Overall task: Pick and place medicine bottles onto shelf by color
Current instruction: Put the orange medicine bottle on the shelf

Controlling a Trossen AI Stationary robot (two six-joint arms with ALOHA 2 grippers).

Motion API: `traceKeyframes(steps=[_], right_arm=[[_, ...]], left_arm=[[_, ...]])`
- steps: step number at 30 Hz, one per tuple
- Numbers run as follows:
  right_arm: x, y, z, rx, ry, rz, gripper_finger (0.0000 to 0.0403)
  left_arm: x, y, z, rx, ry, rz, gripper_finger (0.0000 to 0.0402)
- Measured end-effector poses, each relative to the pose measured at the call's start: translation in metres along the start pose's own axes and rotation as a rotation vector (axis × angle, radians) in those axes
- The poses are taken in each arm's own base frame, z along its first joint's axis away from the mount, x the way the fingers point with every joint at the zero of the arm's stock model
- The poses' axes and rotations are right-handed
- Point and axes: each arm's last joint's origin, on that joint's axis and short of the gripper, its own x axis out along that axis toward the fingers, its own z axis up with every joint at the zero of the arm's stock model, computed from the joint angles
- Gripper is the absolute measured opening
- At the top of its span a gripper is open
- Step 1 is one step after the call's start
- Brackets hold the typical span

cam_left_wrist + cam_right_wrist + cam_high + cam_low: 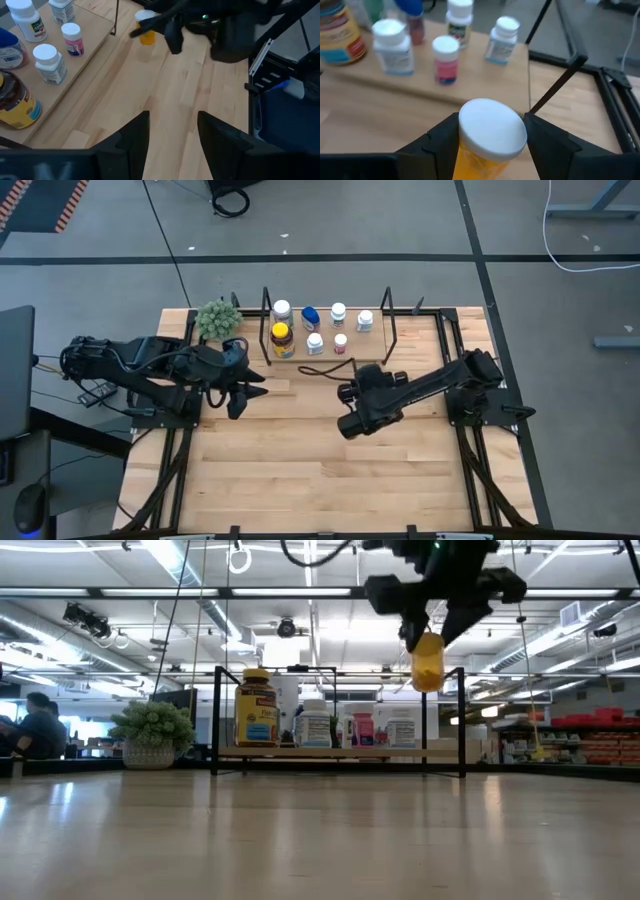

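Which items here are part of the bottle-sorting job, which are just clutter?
Job:
- shelf with seven medicine bottles, incl. large amber bottle and blue-capped bottle
- orange bottle with white cap, held above the table by the right gripper
- left gripper, open, waiting

Clutter:
- green plant ball
- black cable

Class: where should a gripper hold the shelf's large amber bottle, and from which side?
Probably by its yellow cap, from straight above. The amber bottle stands upright at the shelf's end, a white bottle close on one side and the wire upright on the other, so its sides are crowded, its top free.
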Motion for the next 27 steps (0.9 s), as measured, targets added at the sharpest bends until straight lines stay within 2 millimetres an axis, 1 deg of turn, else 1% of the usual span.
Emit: traceKeyframes(steps=[2, 7, 9, 12, 20, 27], right_arm=[[0.008, -0.004, -0.007, 0.027, -0.052, -0.020, 0.0213], [0.032, -0.013, -0.023, 0.155, -0.160, -0.049, 0.0213], [0.043, -0.015, -0.026, 0.160, -0.182, -0.063, 0.0213], [0.059, -0.015, -0.028, 0.148, -0.215, -0.068, 0.0213], [0.093, -0.001, -0.026, 0.116, -0.249, -0.048, 0.0213], [0.119, -0.007, -0.020, 0.121, -0.249, -0.112, 0.0213]], left_arm=[[0.000, 0.000, 0.000, 0.003, -0.001, -0.001, 0.0172], [0.000, 0.000, -0.001, 0.011, 0.005, 0.003, 0.0172], [0.000, 0.001, -0.001, 0.013, 0.009, 0.006, 0.0172], [0.000, 0.001, -0.002, 0.017, 0.018, 0.018, 0.0172], [0.000, 0.003, -0.002, 0.002, -0.008, 0.069, 0.0172], [0.000, 0.003, -0.002, -0.049, -0.010, 0.070, 0.0172]])
